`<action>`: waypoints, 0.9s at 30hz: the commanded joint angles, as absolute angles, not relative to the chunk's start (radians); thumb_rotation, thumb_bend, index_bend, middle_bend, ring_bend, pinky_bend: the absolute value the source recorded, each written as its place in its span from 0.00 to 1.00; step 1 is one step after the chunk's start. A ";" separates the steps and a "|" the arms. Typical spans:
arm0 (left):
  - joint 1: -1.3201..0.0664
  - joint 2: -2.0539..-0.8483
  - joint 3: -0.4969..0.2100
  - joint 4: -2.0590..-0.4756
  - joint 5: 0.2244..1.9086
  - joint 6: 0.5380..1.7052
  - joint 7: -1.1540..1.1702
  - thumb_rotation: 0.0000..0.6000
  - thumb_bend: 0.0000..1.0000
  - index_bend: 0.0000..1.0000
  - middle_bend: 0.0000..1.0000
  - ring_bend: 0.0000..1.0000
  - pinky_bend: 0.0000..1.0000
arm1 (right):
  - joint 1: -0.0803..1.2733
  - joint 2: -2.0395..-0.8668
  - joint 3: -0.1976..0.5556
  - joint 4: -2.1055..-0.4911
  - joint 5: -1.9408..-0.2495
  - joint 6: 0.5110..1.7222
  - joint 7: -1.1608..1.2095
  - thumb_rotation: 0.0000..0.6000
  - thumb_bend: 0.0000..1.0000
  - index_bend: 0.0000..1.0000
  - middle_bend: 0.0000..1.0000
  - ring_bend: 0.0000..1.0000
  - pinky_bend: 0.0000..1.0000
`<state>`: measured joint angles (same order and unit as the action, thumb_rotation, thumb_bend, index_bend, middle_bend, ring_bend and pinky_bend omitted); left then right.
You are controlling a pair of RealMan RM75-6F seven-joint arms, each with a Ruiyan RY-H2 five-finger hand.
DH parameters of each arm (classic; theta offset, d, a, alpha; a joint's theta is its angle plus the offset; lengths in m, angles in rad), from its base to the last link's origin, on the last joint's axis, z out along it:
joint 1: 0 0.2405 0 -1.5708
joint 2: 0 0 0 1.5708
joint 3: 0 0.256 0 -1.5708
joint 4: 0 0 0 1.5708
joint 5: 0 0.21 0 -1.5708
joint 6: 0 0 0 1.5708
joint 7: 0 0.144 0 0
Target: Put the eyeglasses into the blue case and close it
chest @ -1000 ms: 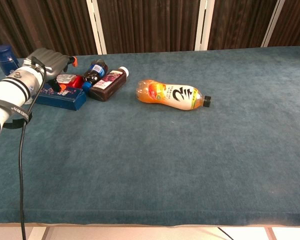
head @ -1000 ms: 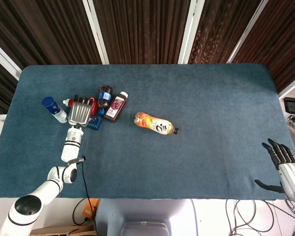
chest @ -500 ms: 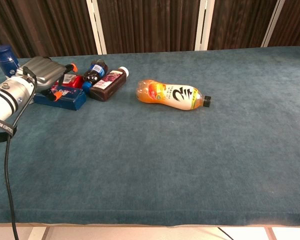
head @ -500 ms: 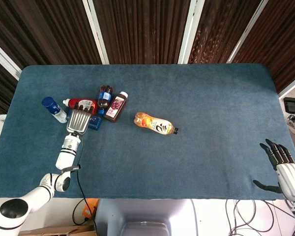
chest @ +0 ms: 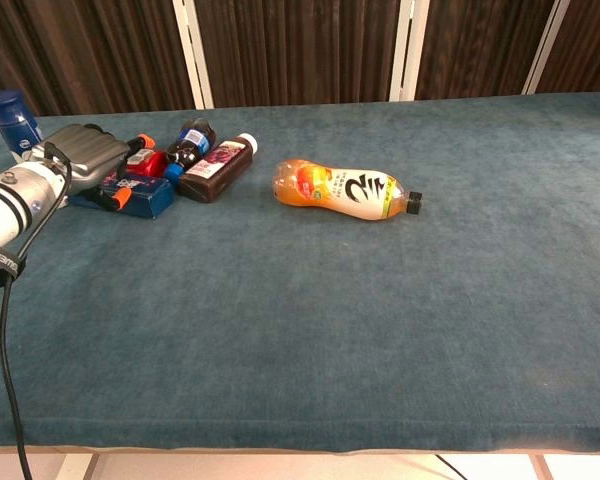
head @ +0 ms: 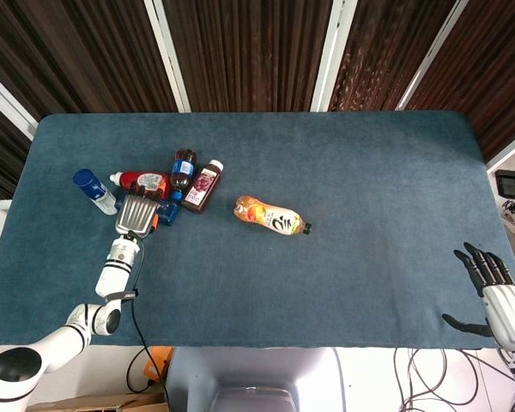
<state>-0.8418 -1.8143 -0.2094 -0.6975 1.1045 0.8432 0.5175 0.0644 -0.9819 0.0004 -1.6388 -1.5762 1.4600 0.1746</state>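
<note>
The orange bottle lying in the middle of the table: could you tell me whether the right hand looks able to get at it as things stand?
Probably yes. The right hand hangs open at the table's near right corner, and only bare cloth lies between it and the orange bottle.

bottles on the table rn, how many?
5. Blue-capped bottle far left; red bottle beside the left hand; dark cola bottle; purple juice bottle; orange bottle lying alone mid-table. The hand may hide more.

An orange drink bottle [head: 272, 216] (lying sideways) sits apart from clustered bottles [head: 192, 178].
</note>
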 commanded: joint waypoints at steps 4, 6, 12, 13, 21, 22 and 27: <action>-0.837 -1.800 -0.208 -0.728 1.097 0.820 0.520 0.75 0.47 0.06 0.30 0.18 0.13 | 0.064 -0.982 0.001 -1.638 -1.577 1.462 0.176 1.00 0.07 0.00 0.00 0.00 0.00; -0.835 -1.793 -0.207 -0.743 1.096 0.819 0.527 0.75 0.47 0.06 0.32 0.19 0.13 | 0.064 -0.983 0.001 -1.638 -1.577 1.460 0.174 1.00 0.07 0.00 0.00 0.00 0.00; -0.820 -1.761 -0.203 -0.806 1.124 0.882 0.530 0.74 0.46 0.06 0.33 0.20 0.13 | 0.066 -0.984 0.001 -1.639 -1.576 1.456 0.168 1.00 0.07 0.00 0.00 0.00 0.00; -0.816 -1.754 -0.201 -0.819 1.130 0.895 0.529 0.74 0.46 0.06 0.32 0.20 0.13 | 0.066 -0.984 0.001 -1.639 -1.576 1.456 0.167 1.00 0.07 0.00 0.00 0.00 0.00; -0.749 -1.652 -0.180 -1.002 1.168 1.016 0.550 0.74 0.44 0.07 0.28 0.20 0.14 | 0.064 -0.987 -0.002 -1.644 -1.581 1.459 0.155 1.00 0.07 0.00 0.00 0.00 0.00; -0.724 -1.621 -0.172 -1.057 1.180 1.055 0.550 0.74 0.43 0.07 0.26 0.19 0.14 | 0.064 -0.987 -0.002 -1.644 -1.582 1.460 0.153 1.00 0.07 0.00 0.00 0.00 0.00; -0.547 -1.439 -0.092 -1.385 1.248 1.266 0.498 0.74 0.40 0.06 0.15 0.11 0.13 | 0.066 -0.991 -0.003 -1.646 -1.580 1.453 0.139 1.00 0.07 0.00 0.00 0.00 0.00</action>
